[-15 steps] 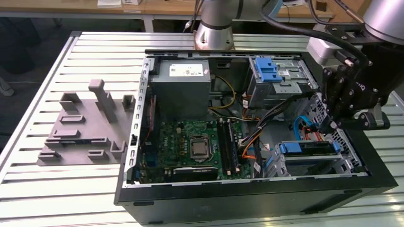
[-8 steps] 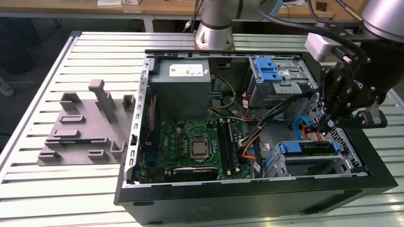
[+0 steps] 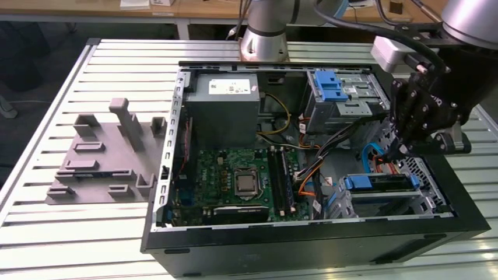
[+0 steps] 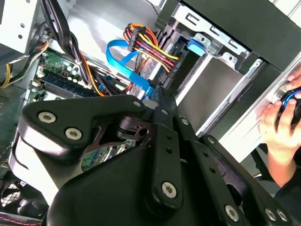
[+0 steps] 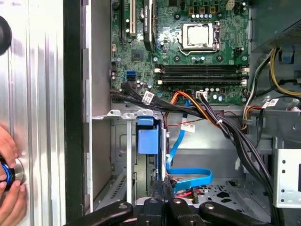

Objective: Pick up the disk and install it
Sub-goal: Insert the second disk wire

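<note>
The disk [image 3: 379,182] sits in the lower drive cage at the front right of the open computer case [image 3: 311,230]. Its blue carrier end faces the inside of the case and appears in the first wrist view as a blue block [image 5: 148,140] between metal rails. My gripper [image 3: 393,155] hangs just above and behind the cage, over the cables. The two fingers [image 5: 158,193] press together with nothing between them, and in the second wrist view they narrow to one point [image 4: 161,96] close to the blue cable.
A blue flat cable [image 5: 190,176] and a bundle of black and orange wires [image 5: 207,113] lie beside the cage. A grey power supply [image 3: 221,108], the motherboard [image 3: 241,175] and an upper cage with a blue latch [image 3: 330,86] occupy the case. A person's hand [image 4: 277,125] rests outside it. A grey fixture [image 3: 101,157] lies on the table.
</note>
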### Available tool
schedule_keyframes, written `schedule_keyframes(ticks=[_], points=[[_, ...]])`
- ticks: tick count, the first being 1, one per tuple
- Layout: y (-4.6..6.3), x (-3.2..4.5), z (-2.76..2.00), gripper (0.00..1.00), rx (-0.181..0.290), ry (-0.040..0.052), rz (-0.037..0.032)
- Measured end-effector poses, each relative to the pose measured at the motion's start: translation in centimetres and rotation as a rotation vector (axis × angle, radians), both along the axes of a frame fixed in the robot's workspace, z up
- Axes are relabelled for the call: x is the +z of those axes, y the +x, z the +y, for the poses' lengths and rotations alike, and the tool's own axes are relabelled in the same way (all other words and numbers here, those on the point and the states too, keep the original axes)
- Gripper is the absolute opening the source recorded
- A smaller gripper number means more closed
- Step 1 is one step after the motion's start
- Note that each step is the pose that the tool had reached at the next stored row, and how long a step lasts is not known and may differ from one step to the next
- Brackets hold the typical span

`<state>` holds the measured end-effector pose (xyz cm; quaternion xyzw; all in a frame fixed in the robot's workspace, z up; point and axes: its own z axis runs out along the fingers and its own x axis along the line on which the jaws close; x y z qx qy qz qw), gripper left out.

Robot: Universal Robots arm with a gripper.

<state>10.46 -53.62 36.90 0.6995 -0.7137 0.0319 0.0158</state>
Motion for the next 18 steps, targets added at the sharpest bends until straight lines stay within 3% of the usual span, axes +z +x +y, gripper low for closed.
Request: schedule_keyframes(ticks=[4,10,11,18], points=[[0.0,0.00,0.23,0.11,0.000,-0.0005,0.0000],[0.0,0.02,0.98,0.11,0.000,-0.0018,0.0000],[0.0,0.01,1.06,0.18,0.000,-0.0026,0.0000],[0.0,-0.38,1.29,0.19,0.000,-0.0288,0.0007]])
